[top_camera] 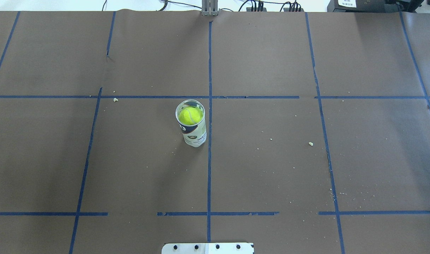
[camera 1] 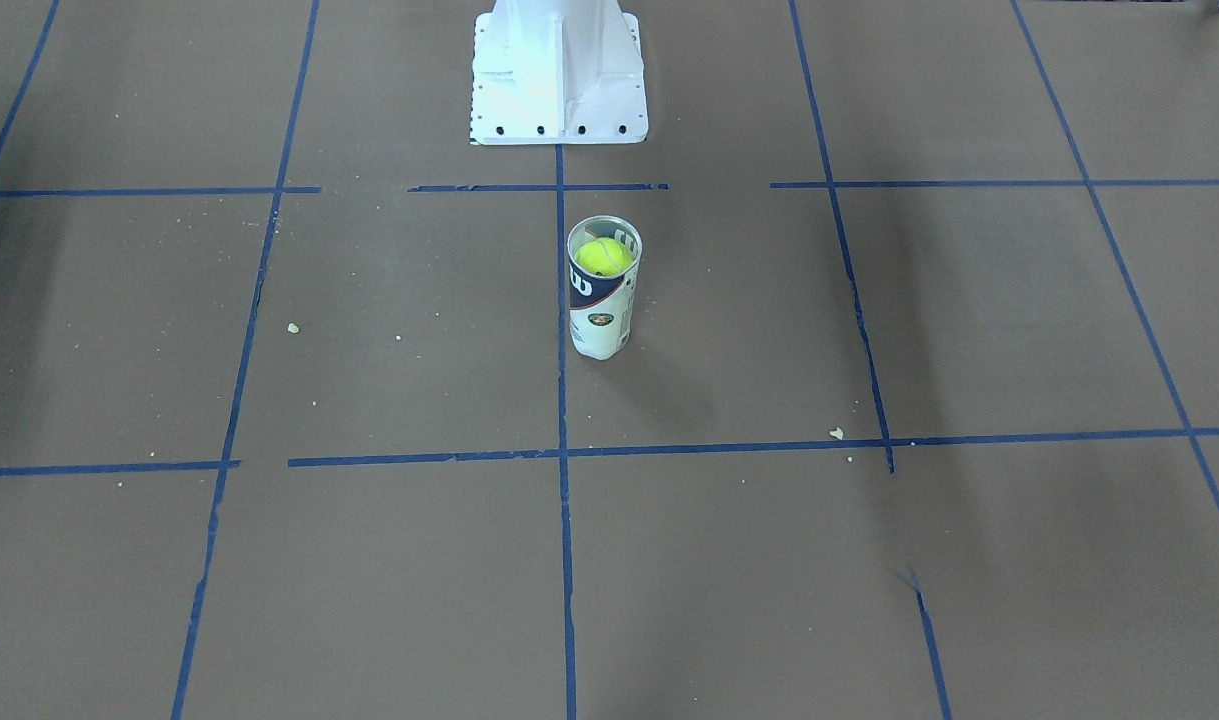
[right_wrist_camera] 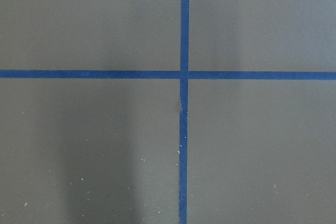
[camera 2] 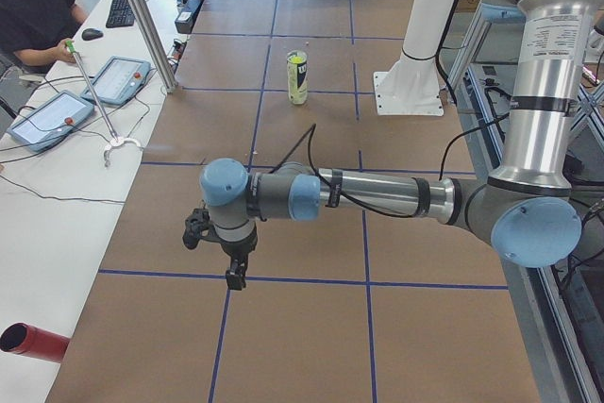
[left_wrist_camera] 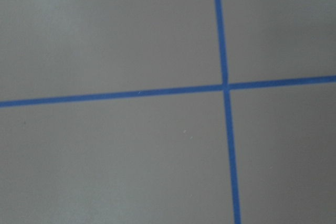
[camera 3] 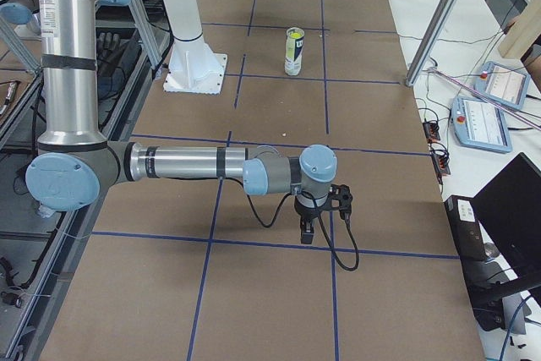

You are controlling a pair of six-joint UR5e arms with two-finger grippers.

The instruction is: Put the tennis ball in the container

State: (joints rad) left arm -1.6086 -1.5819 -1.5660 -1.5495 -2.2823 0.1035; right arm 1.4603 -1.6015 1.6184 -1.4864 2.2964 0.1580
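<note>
The container (camera 1: 601, 318) stands upright near the middle of the table, a clear can with a white and navy label. The bright yellow-green tennis ball (camera 1: 603, 257) sits inside it near the open top, also plain in the overhead view as the ball (top_camera: 190, 115) in the can (top_camera: 195, 135). My left gripper (camera 2: 235, 276) hangs over the table far from the can (camera 2: 297, 77), toward the table's left end. My right gripper (camera 3: 307, 232) hangs likewise far from the can (camera 3: 293, 52), toward the right end. Whether either is open or shut I cannot tell. Both wrist views show only brown table and blue tape.
The white robot pedestal (camera 1: 559, 80) stands just behind the can. Blue tape lines grid the brown table, with small crumbs (top_camera: 310, 143) scattered. An operator (camera 2: 28, 7) sits at a side desk with tablets (camera 2: 118, 77). A red cylinder (camera 2: 33, 342) lies on the side desk near the table's left end.
</note>
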